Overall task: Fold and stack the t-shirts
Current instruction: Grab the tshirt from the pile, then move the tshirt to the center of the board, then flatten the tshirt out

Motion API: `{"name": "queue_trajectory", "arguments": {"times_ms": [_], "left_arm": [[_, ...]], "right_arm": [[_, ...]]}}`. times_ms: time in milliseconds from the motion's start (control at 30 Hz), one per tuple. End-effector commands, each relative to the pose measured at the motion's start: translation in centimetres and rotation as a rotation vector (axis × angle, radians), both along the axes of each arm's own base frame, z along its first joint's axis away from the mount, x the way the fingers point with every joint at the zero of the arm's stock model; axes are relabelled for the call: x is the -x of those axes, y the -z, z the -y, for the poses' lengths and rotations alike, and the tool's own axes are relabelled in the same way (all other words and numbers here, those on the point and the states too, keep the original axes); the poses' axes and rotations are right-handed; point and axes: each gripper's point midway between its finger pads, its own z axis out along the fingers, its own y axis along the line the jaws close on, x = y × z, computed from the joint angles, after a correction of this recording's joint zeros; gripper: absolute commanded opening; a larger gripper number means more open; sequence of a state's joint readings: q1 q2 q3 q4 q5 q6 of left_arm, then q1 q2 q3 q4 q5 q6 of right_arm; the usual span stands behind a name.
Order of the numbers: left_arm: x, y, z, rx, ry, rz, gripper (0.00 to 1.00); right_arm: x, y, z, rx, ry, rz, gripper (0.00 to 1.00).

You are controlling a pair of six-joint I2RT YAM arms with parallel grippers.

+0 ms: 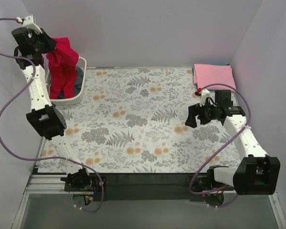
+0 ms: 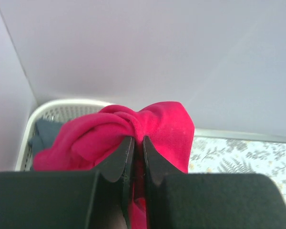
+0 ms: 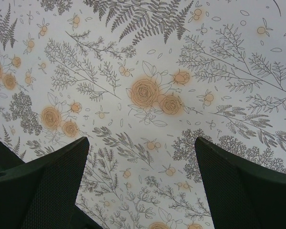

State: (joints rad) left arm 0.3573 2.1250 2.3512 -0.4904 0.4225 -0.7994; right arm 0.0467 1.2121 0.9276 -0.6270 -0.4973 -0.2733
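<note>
Left fingers [image 2: 121, 160] clench the bright red cloth t-shirt [image 1: 63, 64] over the far-left white lattice basket [image 1: 83, 71]; right fingers [image 3: 47, 186] released.

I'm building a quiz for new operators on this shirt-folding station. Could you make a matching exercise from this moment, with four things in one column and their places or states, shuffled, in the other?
Things:
1. red t-shirt
2. pink t-shirt
3. dark t-shirt
4. right gripper

Places or states:
A. open, above the floral cloth
B. lying inside the white basket
C. pinched in the shut left gripper, hanging over the basket
D. folded flat at the far right corner of the cloth

Pairs: 1-C, 2-D, 3-B, 4-A
</note>
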Motion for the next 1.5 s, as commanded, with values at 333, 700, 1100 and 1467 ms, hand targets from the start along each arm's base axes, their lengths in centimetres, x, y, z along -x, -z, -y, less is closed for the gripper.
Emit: {"name": "queue_trajectory", "arguments": {"times_ms": [333, 700, 1100, 1467], "left_arm": [[12.4, -23.0, 16.5, 0.022, 0.421, 0.486, 0.0], [22.5, -31.4, 25.3, 0.221, 0.722, 0.688, 0.0], [22.9, -9.1, 31.1, 0.362, 1.001, 0.08, 0.25], [23.9, 11.0, 21.8, 0.361, 0.736, -0.35, 0.95]], "right_arm": [[-0.3, -1.6, 0.1, -0.003, -0.007, 0.068, 0.98], [-0.4, -1.9, 0.4, -0.004, 0.014, 0.078, 0.98], [-0.7, -2.6, 1.4, 0.019, 0.058, 0.11, 0.98], [0.5, -2.7, 0.9, 0.028, -0.036, 0.11, 0.98]]}}
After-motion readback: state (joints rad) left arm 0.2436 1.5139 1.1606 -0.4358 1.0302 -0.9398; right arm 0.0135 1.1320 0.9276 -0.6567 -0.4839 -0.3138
